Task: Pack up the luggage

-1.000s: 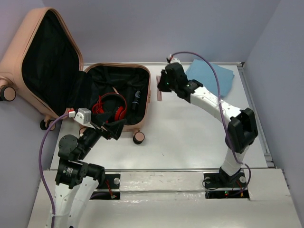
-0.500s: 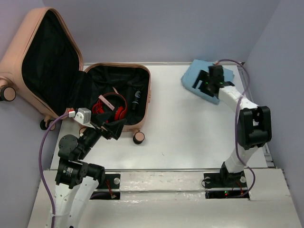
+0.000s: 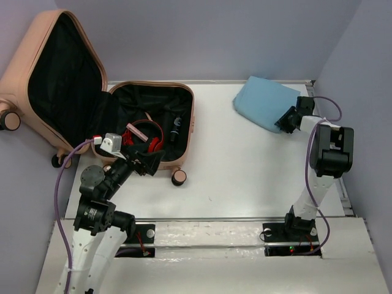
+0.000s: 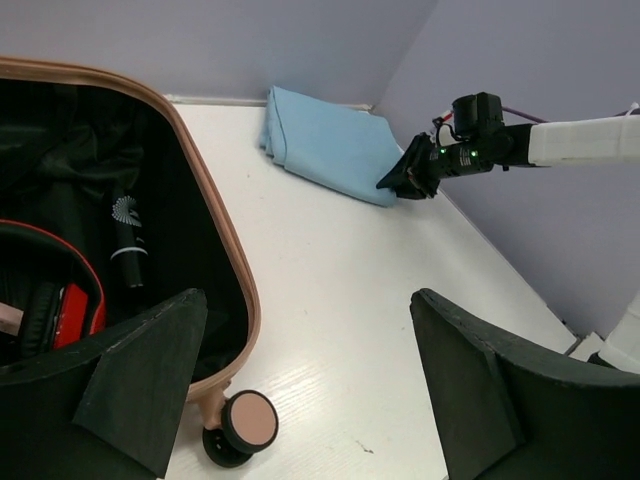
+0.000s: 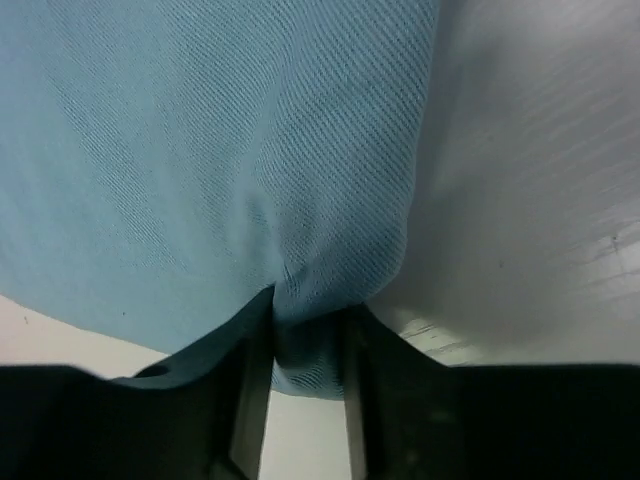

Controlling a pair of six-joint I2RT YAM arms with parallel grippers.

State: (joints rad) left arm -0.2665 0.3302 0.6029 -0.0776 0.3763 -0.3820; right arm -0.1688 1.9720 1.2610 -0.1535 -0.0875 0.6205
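Pinching the blue cloth (image 3: pixel 263 101) with our right gripper (image 3: pixel 285 120), we are holding our left gripper (image 3: pixel 146 160) wide apart beside the luggage (image 3: pixel 15 73).

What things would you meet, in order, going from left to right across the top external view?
The luggage with its lid open → red headphones → black cylinder → blue cloth → right gripper at the cloth's edge.

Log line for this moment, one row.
right jaws: pinching blue cloth edge | left jaws: open, empty | luggage: open, red headphones inside
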